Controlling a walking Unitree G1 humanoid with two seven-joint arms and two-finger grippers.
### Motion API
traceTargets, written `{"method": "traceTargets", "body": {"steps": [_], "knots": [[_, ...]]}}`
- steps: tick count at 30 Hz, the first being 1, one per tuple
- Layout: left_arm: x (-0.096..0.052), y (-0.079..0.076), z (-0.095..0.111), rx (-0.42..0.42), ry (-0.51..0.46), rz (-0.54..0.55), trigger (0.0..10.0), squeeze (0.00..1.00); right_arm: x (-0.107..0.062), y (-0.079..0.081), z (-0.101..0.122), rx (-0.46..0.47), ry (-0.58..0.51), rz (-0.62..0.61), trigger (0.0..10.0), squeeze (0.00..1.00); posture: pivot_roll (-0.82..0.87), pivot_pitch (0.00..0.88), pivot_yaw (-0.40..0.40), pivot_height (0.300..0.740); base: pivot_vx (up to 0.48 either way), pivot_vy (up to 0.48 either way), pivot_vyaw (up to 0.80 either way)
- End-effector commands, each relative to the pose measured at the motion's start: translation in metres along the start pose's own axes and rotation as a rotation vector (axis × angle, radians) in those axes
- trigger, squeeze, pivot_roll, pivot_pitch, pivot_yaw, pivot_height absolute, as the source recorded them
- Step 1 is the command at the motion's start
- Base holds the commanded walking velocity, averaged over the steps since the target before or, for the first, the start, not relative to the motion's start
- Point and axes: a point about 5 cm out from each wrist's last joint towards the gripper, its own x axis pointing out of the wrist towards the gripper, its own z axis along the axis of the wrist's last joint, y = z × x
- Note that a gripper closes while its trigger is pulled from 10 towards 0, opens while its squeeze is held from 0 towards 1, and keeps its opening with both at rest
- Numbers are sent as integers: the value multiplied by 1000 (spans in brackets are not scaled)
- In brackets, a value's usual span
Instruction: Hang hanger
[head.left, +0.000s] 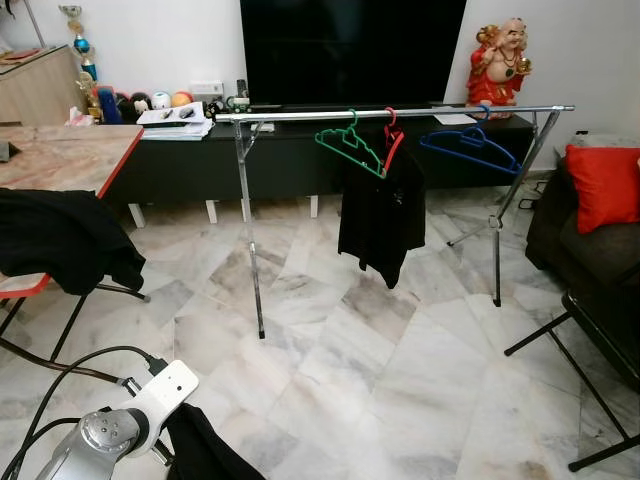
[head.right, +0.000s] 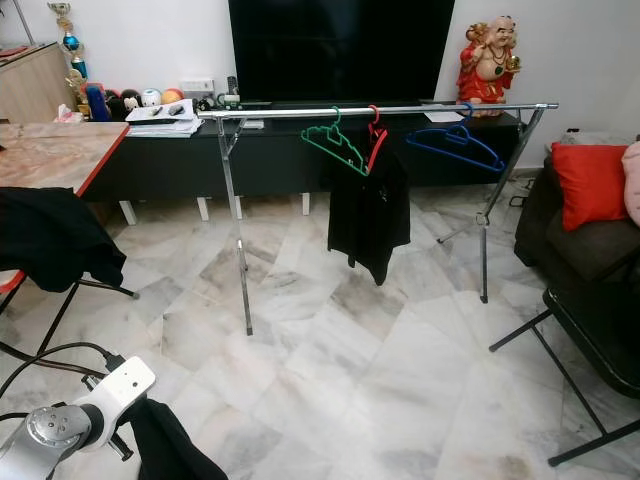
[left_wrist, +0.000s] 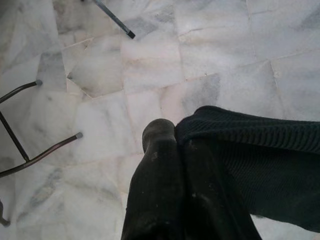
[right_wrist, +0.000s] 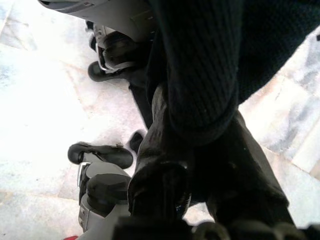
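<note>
A silver clothes rack (head.left: 400, 113) stands ahead across the marble floor. On its rail hang a bare green hanger (head.left: 350, 145), a red hanger (head.left: 392, 140) carrying a black shirt (head.left: 380, 215), and a bare blue hanger (head.left: 468, 145). My left arm (head.left: 120, 425) is low at the near left, beside a black knitted garment (head.left: 205, 450). In the left wrist view my left gripper (left_wrist: 172, 132) is shut on that garment (left_wrist: 250, 165). In the right wrist view my right gripper (right_wrist: 197, 130) is shut on a ribbed fold of the same cloth (right_wrist: 205, 75).
A table (head.left: 70, 155) with a black cloth (head.left: 60, 235) draped over a chair stands at the left. A dark sofa with a red cushion (head.left: 605, 185) and a black folding frame (head.left: 590, 340) are at the right. A low TV cabinet (head.left: 300, 160) runs behind the rack.
</note>
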Motion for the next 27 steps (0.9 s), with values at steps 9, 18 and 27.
{"method": "traceTargets", "body": {"steps": [9,18,27], "knots": [[-5,15,2,8,-4,69,0,0,-222,-244,-164,-67,888,-570,0,0,79,0,0,740,0,0,0],[-12,2,30,-47,-180,-96,10000,1000,-205,-235,-161,-50,838,-527,0,0,83,102,-107,740,0,0,0],[-12,2,30,-47,-180,-96,10000,1000,-205,-235,-161,-50,838,-527,0,0,83,102,-107,740,0,0,0]]}}
